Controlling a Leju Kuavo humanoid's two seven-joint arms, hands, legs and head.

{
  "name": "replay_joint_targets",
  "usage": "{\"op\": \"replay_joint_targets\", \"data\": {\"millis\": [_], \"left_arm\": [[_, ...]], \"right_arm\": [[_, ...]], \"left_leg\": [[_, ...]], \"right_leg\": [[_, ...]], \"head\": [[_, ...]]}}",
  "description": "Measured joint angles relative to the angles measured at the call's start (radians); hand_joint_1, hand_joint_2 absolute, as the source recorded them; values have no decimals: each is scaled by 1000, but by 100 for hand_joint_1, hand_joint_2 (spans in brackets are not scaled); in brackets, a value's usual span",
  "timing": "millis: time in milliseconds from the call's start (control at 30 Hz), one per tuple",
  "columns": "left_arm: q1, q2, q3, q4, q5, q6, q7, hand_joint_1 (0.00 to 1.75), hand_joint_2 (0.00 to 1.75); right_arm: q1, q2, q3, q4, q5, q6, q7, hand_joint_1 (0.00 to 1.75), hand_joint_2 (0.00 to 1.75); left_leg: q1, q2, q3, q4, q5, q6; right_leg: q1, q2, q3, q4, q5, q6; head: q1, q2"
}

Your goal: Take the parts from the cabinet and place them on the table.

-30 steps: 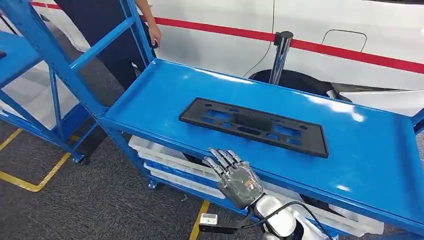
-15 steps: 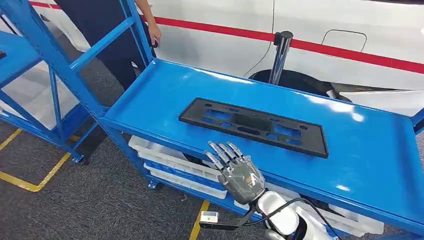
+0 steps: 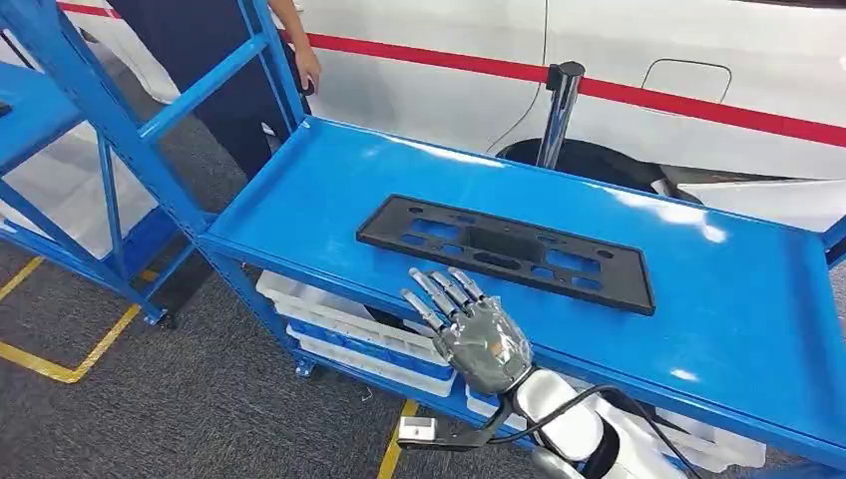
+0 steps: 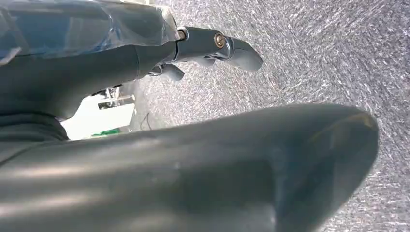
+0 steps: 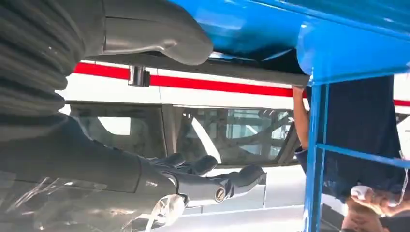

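Shelving in blue steel fills your head view: a wide blue shelf (image 3: 718,299) with a raised lip runs across the middle, carried on blue uprights (image 3: 130,130) that rise at the left, where a second rack stands beside it. Behind the shelf you see a white car (image 3: 449,90) with a red barrier belt in front of it, and a chrome post (image 3: 556,110) stands between the car and the shelf's far edge. A person (image 3: 224,70) in dark clothes stands at the shelf's far left corner, one hand hanging beside the upright; in the right wrist view that same person shows past a blue upright. Under the shelf, white trays (image 3: 339,334) lie stacked on a lower level; what they hold you cannot tell. Grey carpet with yellow floor tape (image 3: 60,364) lies to the left. The task's part, a flat black plastic panel (image 3: 504,249) with cut-outs, lies alone on the blue shelf, roughly centred and running at a slight slant. Your right robot hand (image 3: 469,334) hovers at the shelf's near edge, fingers (image 3: 439,294) spread apart and holding nothing, their tips near the panel's near long edge but clear of it. Your left robot hand (image 4: 203,46) hangs over the carpet; it is open.
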Motion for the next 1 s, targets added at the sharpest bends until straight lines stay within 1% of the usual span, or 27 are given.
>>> {"op": "replay_joint_targets", "data": {"millis": [167,433,733,1000], "left_arm": [[-4,0,0,0,-1,-1,0,0,0],[-6,0,0,0,0,0,1,0,0],[-6,0,0,0,0,0,1,0,0],[-6,0,0,0,0,0,1,0,0]], "right_arm": [[-1,6,26,6,12,15,-4,0,175],[1,-7,38,40,8,11,25,0,175],[3,-32,20,67,-9,0,46,0,175],[3,-43,-2,81,-20,-14,62,0,175]], "left_leg": [[0,0,0,0,0,0],[0,0,0,0,0,0],[0,0,0,0,0,0],[0,0,0,0,0,0]], "right_leg": [[0,0,0,0,0,0],[0,0,-1,0,0,0],[0,0,-1,0,0,0],[0,0,-1,0,0,0]], "head": [[0,0],[0,0],[0,0],[0,0]]}}
